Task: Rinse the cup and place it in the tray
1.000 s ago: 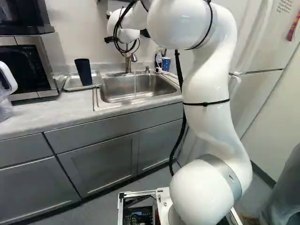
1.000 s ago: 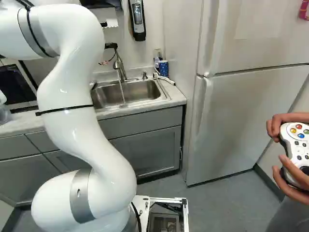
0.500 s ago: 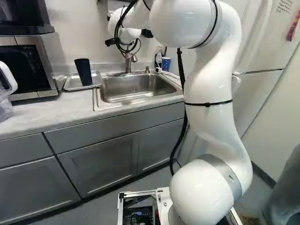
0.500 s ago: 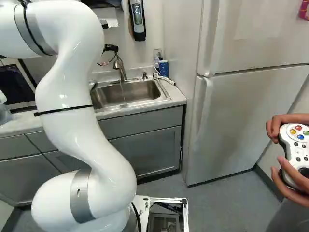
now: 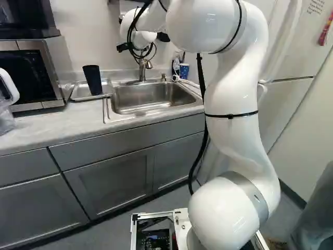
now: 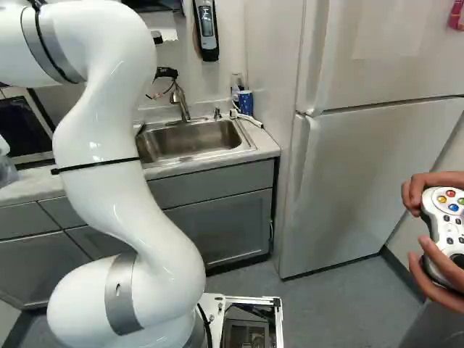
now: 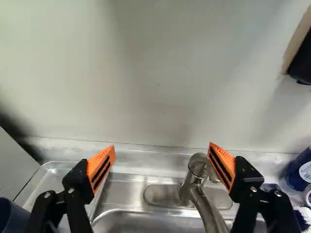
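Observation:
The dark blue cup (image 5: 93, 79) stands, wide end up, in the metal tray (image 5: 78, 97) left of the sink. Part of the cup (image 7: 10, 216) also shows in the wrist view beside one finger, with the tray (image 7: 52, 178) behind it. My gripper (image 6: 167, 72), partly hidden, is up by the faucet (image 6: 179, 100). In the wrist view the gripper (image 7: 161, 153) is open with its fingers far apart, holding nothing; the faucet (image 7: 198, 187) stands below and ahead, nearer the other finger. No water stream shows at the spout.
The sink basin (image 5: 151, 98) lies under the faucet. A microwave (image 5: 36, 73) stands left of the tray. A blue patterned cup (image 6: 246, 102) and a bottle are at the sink's back right corner. The fridge (image 6: 362, 174) rises to the right. A person's hands hold a controller (image 6: 446, 225).
The water stream from the faucet, visible before, is gone. The arm shifted slightly near the faucet, then stayed still. Cup and tray have not moved.

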